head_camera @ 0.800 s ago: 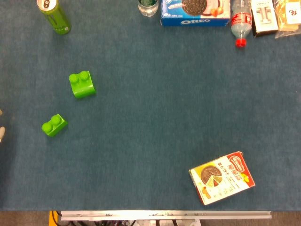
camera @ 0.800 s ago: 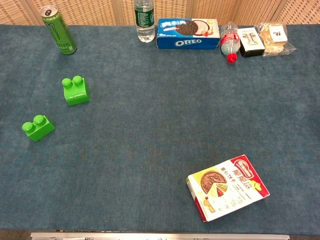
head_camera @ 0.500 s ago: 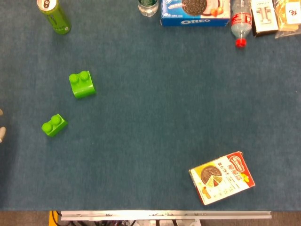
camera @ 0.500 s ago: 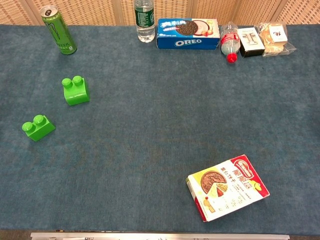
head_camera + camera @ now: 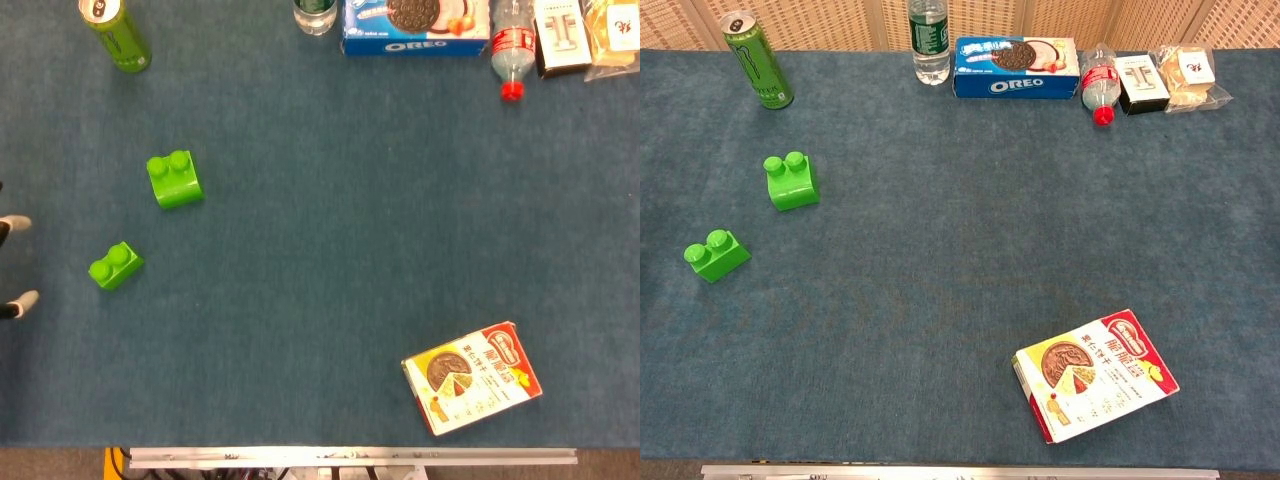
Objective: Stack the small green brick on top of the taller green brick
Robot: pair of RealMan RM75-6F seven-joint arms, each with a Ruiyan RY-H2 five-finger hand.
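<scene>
Along the far edge of the blue cloth [image 5: 960, 260] you had a row of things well away from your work: a green can [image 5: 757, 59] at the far left, a water bottle [image 5: 929, 40], a box of Oreo biscuits [image 5: 1016, 67], a small bottle with a red cap [image 5: 1099, 82] lying on its side, a dark box [image 5: 1142, 83] and a clear packet of snacks [image 5: 1192, 76]. Near the front right lay a red and yellow box with a pie pictured on it [image 5: 1095, 374], flat on the cloth and turned at an angle, well apart from both bricks. Nothing stood between the two bricks. The small green brick [image 5: 115, 265] sat on the cloth at the left, studs up and turned a little askew, and the taller green brick [image 5: 175, 179] stood farther back and slightly to the right of it, near but not touching. Your left hand [image 5: 14, 265] only showed at the very left edge of the head view, as two pale fingertips [image 5: 24, 300] poking in, set apart from each other and level with the small brick, touching neither brick; it appeared empty, though the frames did not show how far open it was. Your right hand was in neither view.
</scene>
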